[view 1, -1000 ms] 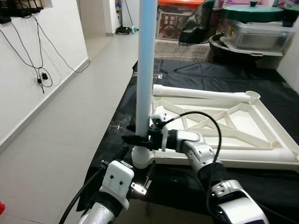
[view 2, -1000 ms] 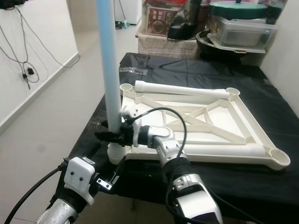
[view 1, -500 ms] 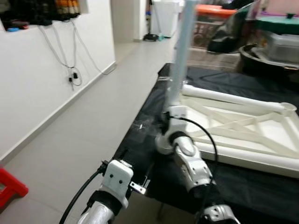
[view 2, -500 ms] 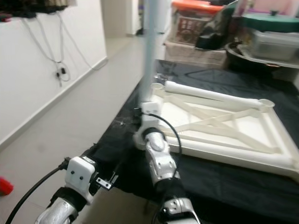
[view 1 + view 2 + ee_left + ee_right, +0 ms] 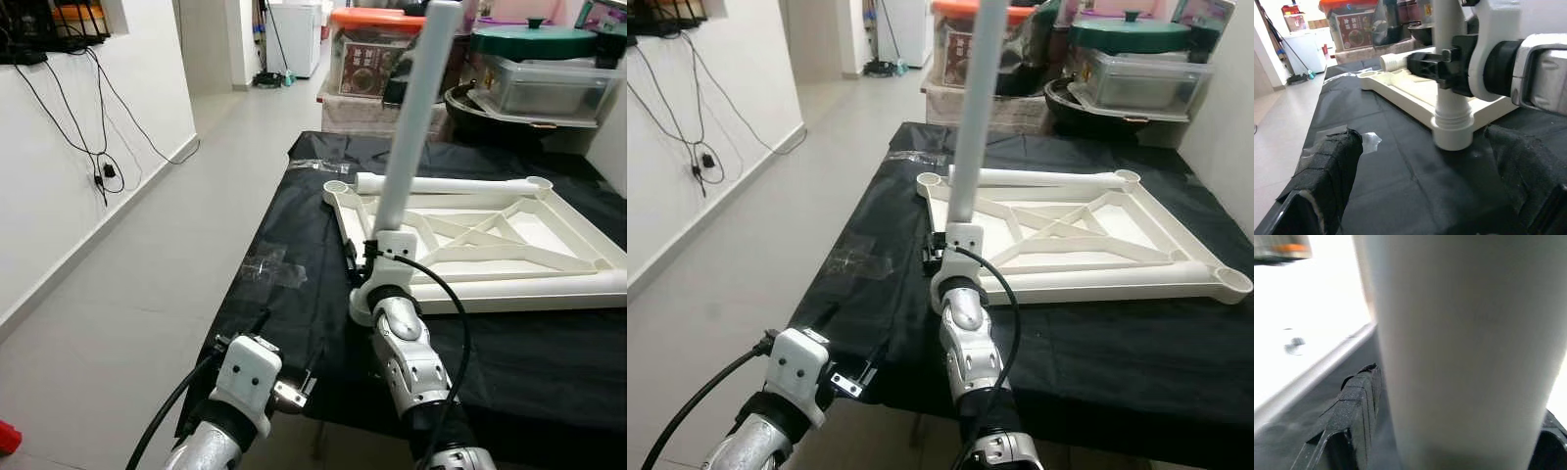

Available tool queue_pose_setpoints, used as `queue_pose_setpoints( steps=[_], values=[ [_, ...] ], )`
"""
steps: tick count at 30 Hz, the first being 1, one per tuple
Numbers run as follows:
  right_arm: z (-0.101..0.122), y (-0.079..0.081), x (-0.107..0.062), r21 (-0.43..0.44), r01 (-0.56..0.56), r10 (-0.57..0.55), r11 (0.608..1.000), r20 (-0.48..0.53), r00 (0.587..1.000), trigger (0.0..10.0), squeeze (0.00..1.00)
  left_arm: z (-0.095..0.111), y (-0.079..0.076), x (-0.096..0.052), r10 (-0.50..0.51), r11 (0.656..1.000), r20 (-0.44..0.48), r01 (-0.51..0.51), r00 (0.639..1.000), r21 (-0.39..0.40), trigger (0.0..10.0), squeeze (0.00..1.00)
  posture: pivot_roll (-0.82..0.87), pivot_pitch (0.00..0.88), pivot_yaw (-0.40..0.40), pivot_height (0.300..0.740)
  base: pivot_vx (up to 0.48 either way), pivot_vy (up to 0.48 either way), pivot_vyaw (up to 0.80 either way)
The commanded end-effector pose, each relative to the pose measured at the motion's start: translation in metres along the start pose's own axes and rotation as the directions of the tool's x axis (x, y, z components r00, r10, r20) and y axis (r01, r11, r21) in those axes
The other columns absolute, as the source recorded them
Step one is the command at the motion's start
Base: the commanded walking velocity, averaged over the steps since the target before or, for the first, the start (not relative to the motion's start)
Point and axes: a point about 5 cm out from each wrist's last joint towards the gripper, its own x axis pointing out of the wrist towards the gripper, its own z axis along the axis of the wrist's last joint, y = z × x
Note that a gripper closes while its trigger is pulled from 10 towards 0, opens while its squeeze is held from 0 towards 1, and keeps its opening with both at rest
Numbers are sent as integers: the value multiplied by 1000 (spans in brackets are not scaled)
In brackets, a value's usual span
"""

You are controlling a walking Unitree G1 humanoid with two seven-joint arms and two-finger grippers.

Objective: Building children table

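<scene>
Since one second ago, the head camera has drawn back; the pale tubular plastic table leg (image 5: 407, 137) stands seated in the near-left corner socket (image 5: 1452, 132) of the upturned white plastic tabletop frame (image 5: 509, 245), leaning toward 1 o'clock. The right hand (image 5: 1442, 68) pinches its base. Best straightened, then pressed down. The left hand (image 5: 1420, 181) hovers spread above the black-draped counter (image 5: 294, 294).

1. No text, brand, number or sign readable anywhere.
2. Printed carton (image 5: 367, 67) under an orange lid, behind the black-covered table (image 5: 294, 245): a round picture and some lettering on its face, too small and blurred to make out.
</scene>
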Motion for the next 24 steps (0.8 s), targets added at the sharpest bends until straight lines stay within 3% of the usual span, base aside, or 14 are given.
queue_pose_setpoints(
  steps=[1, 2, 6, 7, 8, 9, 10, 12, 15, 16, 19, 20, 22, 24],
  values=[
    [7, 10, 6, 43, -176, 176, 983, 15, 984, 10000, 0, -4, -1, -1, -3, 1000, -12, 3, 1000, -4, 10000, 0, 119, 14, -50, 740, 0, 0, 0],
    [8, 7, 8, 64, -277, 277, 959, -4, 961, 10000, 0, -5, -1, -2, -4, 1000, -13, 4, 1000, -4, 10000, 0, 117, 6, -53, 740, 0, 0, 0],
    [9, 5, 8, 82, -336, 339, 938, -16, 941, 10000, 0, -5, -1, -2, -5, 1000, -13, 5, 1000, -4, 10000, 0, 117, 6, -53, 740, 0, 0, 0],
    [11, 4, 7, 78, -488, 493, 869, -49, 869, 10000, 0, -5, -1, -2, -6, 1000, -13, 6, 1000, -4, 10000, 0, 116, 0, -54, 740, 0, 0, 0],
    [11, 4, 7, 78, -488, 493, 869, -49, 869, 10000, 0, -5, -1, -2, -6, 1000, -13, 6, 1000, -4, 10000, 0, 116, 0, -54, 740, 0, 0, 0],
    [14, 3, 5, 85, -626, 631, 775, -83, 771, 10000, 0, -6, -1, -2, -9, 1000, -14, 9, 1000, -3, 10000, 0, 118, 0, -56, 740, 0, 0, 0],
    [14, 3, 5, 85, -626, 631, 775, -83, 771, 10000, 0, -6, -1, -2, -9, 1000, -14, 9, 1000, -3, 10000, 0, 118, 0, -56, 740, 0, 0, 0],
    [19, 6, -1, 95, -811, 815, 577, -128, 565, 10000, 0, -7, -2, -3, -15, 1000, -14, 15, 1000, -2, 10000, 0, 125, 0, -60, 740, 0, 0, 0],
    [20, 10, -2, 92, -850, 852, 518, -139, 504, 10000, 0, -7, -3, -3, -18, 1000, -15, 18, 1000, -1, 10000, 0, 128, 0, -61, 740, 0, 0, 0],
    [17, 23, -2, 95, -900, 898, 426, -163, 408, 10000, 0, -7, -4, -3, -22, 1000, -15, 22, 1000, 0, 10000, 0, 131, 0, -64, 740, 0, 0, 0],
    [14, 30, 0, 92, -919, 914, 383, -183, 363, 10000, 0, -7, -4, -3, -23, 1000, -15, 23, 1000, 1, 10000, 0, 131, 0, -64, 740, 0, 0, 0],
    [9, 36, 2, 85, -907, 900, 412, -192, 391, 0, 0, -8, -4, -3, -22, 1000, -15, 23, 1000, 2, 10000, 0, 136, 0, -68, 740, 0, 0, 0],
    [6, 39, 3, 78, -898, 890, 432, -201, 411, 0, 0, -8, -4, -2, -22, 1000, -15, 22, 1000, 3, 10000, 0, 136, 0, -68, 740, 0, 0, 0],
    [-2, 41, 8, 25, -841, 823, 541, -222, 523, 0, 0, -8, -4, -2, -18, 1000, -14, 18, 1000, 4, 10000, 0, 135, 0, -66, 740, 0, 0, 0]
  ],
)
